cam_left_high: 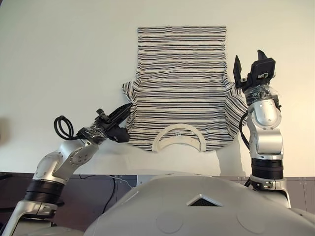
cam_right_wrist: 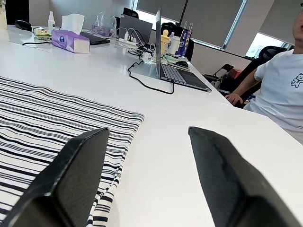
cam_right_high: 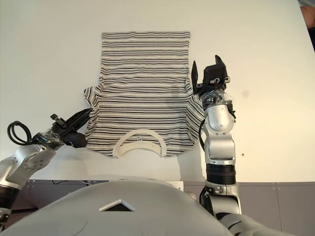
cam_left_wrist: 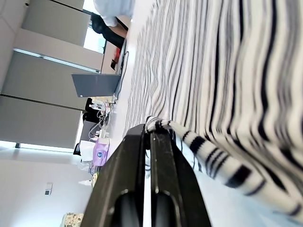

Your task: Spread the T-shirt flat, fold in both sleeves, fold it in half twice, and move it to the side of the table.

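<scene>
A black-and-white striped T-shirt (cam_left_high: 181, 78) lies on the white table (cam_left_high: 59, 59), with its white collar (cam_left_high: 178, 137) toward me and its hem at the far end. At the shirt's left edge my left gripper (cam_left_high: 126, 108) lies low, shut on the bunched left sleeve (cam_left_high: 130, 91); the left wrist view shows the striped cloth (cam_left_wrist: 189, 137) pinched at the fingertips (cam_left_wrist: 158, 135). My right gripper (cam_left_high: 250, 66) is raised just off the shirt's right edge, above the right sleeve (cam_left_high: 236, 103). It is open, fingers (cam_right_wrist: 80, 161) wide apart with nothing between them.
Bare tabletop lies to the left, right and beyond the shirt. The table's near edge (cam_left_high: 147, 173) runs just on my side of the collar. Far off in the right wrist view are a laptop (cam_right_wrist: 175, 71), a tissue box (cam_right_wrist: 71, 40) and cables (cam_right_wrist: 147, 80).
</scene>
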Controlling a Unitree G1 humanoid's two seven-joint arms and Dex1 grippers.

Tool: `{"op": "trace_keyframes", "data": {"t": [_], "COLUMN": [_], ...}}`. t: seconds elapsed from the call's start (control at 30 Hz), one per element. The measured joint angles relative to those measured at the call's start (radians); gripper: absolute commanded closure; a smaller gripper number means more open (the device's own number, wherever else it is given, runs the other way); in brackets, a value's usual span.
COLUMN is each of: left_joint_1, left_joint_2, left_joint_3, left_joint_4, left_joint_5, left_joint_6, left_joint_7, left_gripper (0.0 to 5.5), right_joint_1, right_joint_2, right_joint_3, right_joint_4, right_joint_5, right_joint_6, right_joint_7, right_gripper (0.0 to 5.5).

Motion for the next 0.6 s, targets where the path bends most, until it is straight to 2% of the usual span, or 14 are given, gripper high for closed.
{"op": "trace_keyframes", "data": {"t": [0.1,0.43,0.6], "left_joint_1": [-0.016,-0.036,-0.048], "left_joint_2": [-0.042,-0.055,-0.073], "left_joint_3": [-0.001,-0.084,-0.102], "left_joint_4": [-0.052,-0.078,-0.081], "left_joint_5": [0.000,-0.029,-0.041], "left_joint_6": [0.045,0.037,0.079], "left_joint_7": [-0.037,-0.178,-0.229], "left_gripper": [5.39,5.39,4.53], "right_joint_1": [-0.016,-0.023,-0.034], "right_joint_2": [-0.011,-0.020,-0.037], "right_joint_3": [-0.001,-0.001,-0.003], "right_joint_4": [0.011,0.038,0.050], "right_joint_5": [0.001,0.001,0.001], "right_joint_6": [0.000,0.000,0.000], "right_joint_7": [0.018,0.044,0.056], "right_gripper": [2.43,2.43,2.43]}}
